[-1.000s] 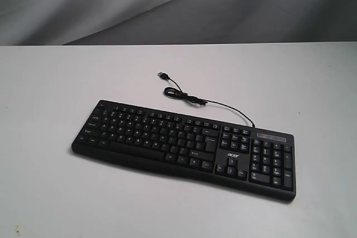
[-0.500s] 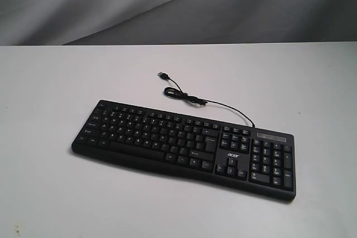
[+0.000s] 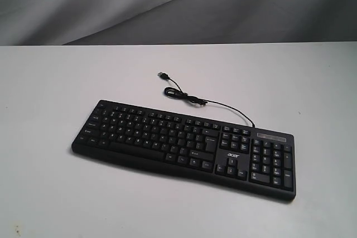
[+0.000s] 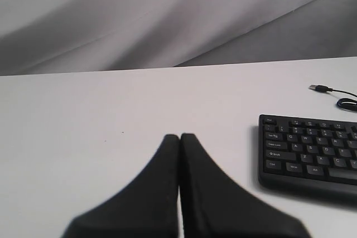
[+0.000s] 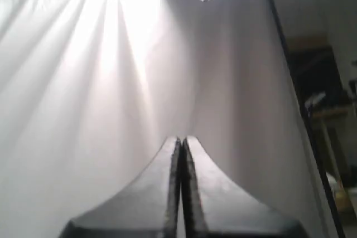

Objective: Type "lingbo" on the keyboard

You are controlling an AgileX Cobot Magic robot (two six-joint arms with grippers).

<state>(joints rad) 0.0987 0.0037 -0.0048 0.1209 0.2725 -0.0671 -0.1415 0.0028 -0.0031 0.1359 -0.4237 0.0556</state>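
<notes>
The black keyboard (image 3: 184, 149) lies at a slight angle on the white table, number pad on the right, its thin USB cable (image 3: 189, 98) curling off behind it. Neither arm shows in the exterior view. In the left wrist view my left gripper (image 4: 179, 136) is shut with nothing in it, hovering over bare table off the keyboard's (image 4: 309, 151) left end. My right gripper (image 5: 179, 138) is shut too and points up at a white curtain, with the keyboard out of that view.
The white table (image 3: 50, 93) spreads wide around the keyboard. A grey draped backdrop (image 3: 167, 4) hangs behind it. The loose USB plug (image 3: 162, 74) rests on the table behind the keys. Dark shelving (image 5: 329, 110) stands beside the white curtain (image 5: 111, 71).
</notes>
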